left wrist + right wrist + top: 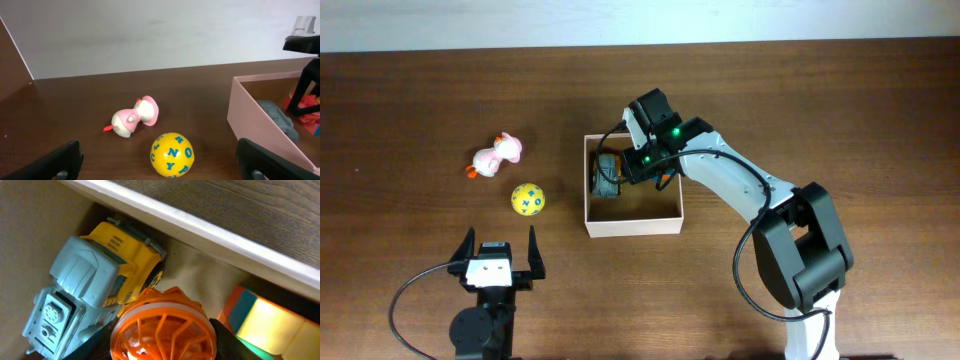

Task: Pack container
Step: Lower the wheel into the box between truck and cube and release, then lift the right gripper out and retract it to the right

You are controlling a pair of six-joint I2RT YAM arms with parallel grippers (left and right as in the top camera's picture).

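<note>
While the right claw hangs inside the container, which sits mid-bench, packing is judged partly complete. Contents noted in the right wrist view: a grey-blue and yellow toy truck, an orange lattice ball and a multicoloured block. The orange lattice ball sits directly under the right claw; whether the jaws grip it or stand clear cannot be determined. Outstanding: a pink duck and a yellow lettered ball lie on the bench left of the container, not yet packed. The left claw stands wide apart, empty, near the yellow lettered ball.
</note>
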